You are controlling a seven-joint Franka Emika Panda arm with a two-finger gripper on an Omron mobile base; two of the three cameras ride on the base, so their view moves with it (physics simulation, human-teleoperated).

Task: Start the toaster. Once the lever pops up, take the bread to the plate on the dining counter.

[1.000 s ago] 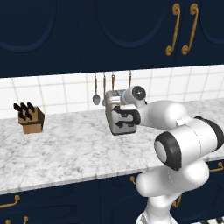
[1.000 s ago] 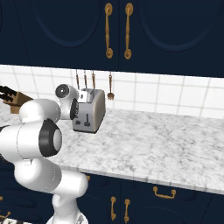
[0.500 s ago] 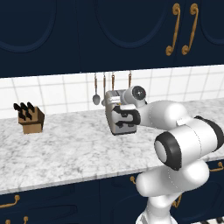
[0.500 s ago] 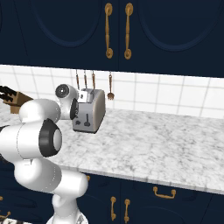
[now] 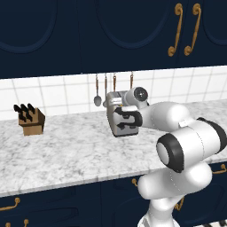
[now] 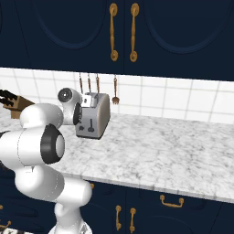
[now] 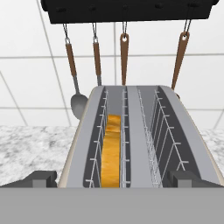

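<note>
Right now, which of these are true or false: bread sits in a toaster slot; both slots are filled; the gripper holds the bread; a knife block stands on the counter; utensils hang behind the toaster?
1. A bread slice sits in one slot of the toaster. True.
2. Both slots are filled. False: the other slot is empty.
3. The gripper holds the bread. False: its jaws are open, spread at the toaster's near end.
4. A knife block stands on the counter. True.
5. Utensils hang behind the toaster. True.
</note>
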